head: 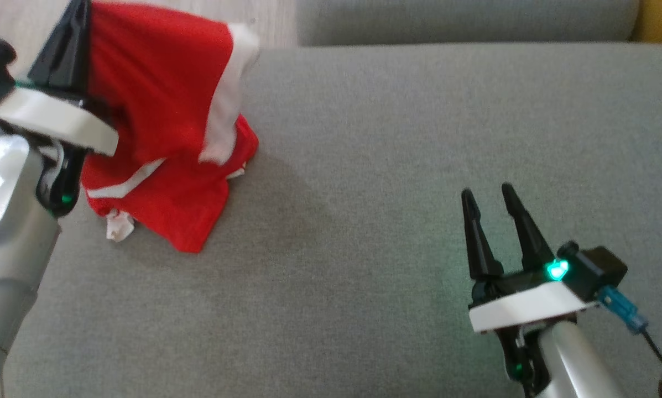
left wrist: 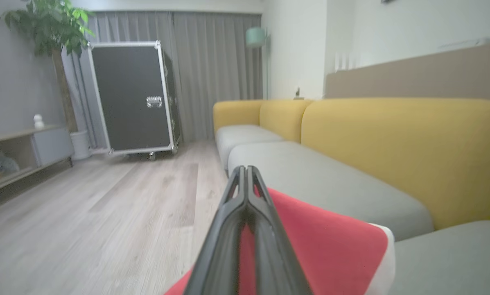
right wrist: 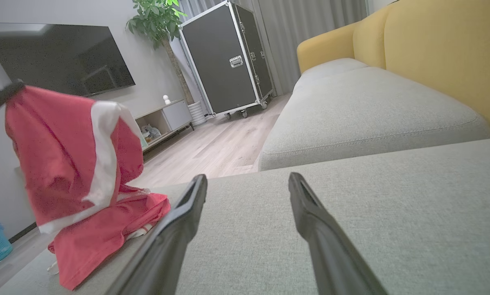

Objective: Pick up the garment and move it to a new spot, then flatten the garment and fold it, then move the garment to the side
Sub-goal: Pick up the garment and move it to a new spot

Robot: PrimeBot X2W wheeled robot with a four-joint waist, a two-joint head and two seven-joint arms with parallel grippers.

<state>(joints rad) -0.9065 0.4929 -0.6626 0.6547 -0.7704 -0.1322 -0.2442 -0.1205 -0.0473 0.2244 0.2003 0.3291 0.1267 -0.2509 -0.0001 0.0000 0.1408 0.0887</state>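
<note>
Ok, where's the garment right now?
Head view, upper left: the red garment hangs from the shut left gripper, its lower end resting on the sofa cushion, far from the right gripper.

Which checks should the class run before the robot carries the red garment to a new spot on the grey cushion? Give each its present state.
1. Left gripper shut on the garment: ok.
2. Garment hanging clear of the cushion: not ok, its lower folds rest there.
3. Right gripper open, holding nothing: ok.
4. Bare cushion beside the garment for setting down: ok.
5. Depth of the bite on the cloth: cannot tell.
</note>
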